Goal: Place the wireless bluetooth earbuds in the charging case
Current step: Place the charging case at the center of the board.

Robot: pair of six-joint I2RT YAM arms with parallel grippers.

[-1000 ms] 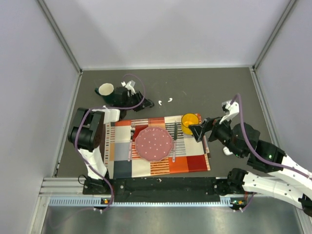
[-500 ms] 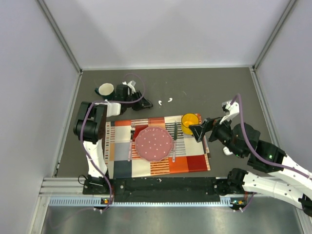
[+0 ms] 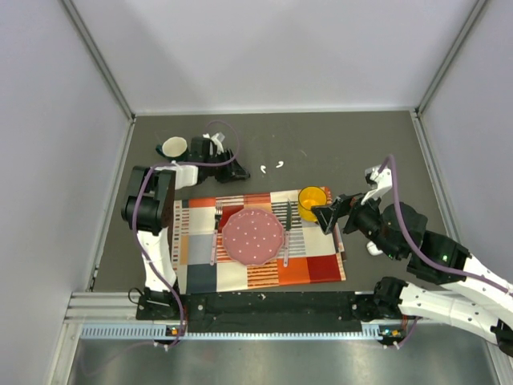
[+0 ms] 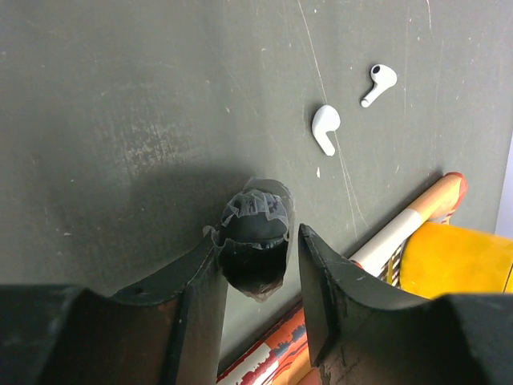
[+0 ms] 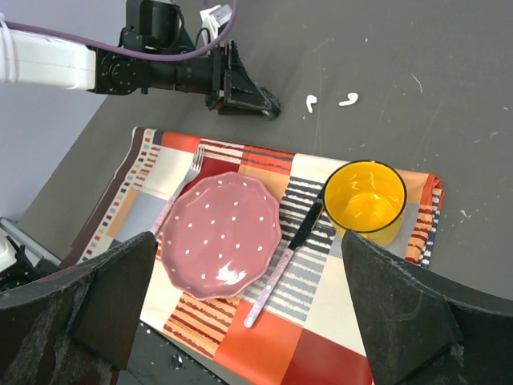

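Overhead, left arm: the elbow has swung up and inward over the last second. The left pincer (image 3: 240, 171) has hardly shifted and sits well left of the glossy yellow plastic cup (image 3: 312, 200).
Overhead, earbuds: the two tiny white comma-shaped plastic earbuds (image 3: 263, 169) haven't budged. They lie on the dark grey worktop (image 3: 345, 144), beyond the cup and to its left, just beside the left pincer's tip but apart from it.
Meaning: that looks like a re-pose, not a pick, so both buds are still waiting to be lifted.
Overhead, case: there's a small white rounded plastic charging case (image 3: 374, 249), if I read it right, to the near right of the cup and tucked against the right arm. It's too small to make out a lid or mark.
Overhead, right arm: the right pincer (image 3: 327, 216) is unmoved, just right of the cup.
Left wrist: the fingers stand apart with a dark rounded lump (image 4: 253, 212), wrapped in crinkled film, in the gap between them. Pinched or merely straddled, I cannot tell. The earbuds (image 4: 325, 127) lie ahead, side by side and not touching. A yellow patch is cut off at the frame's right edge, and I can't tell whether it's cup or cloth.
Right wrist: the right pincer (image 5: 248, 265) is spread wide and holds nothing. It faces across towards the pink dotted plate (image 5: 220, 233), which sits left of the cup (image 5: 365, 200). The earbuds (image 5: 312, 102) lie beyond the cup, and the case is out of frame.
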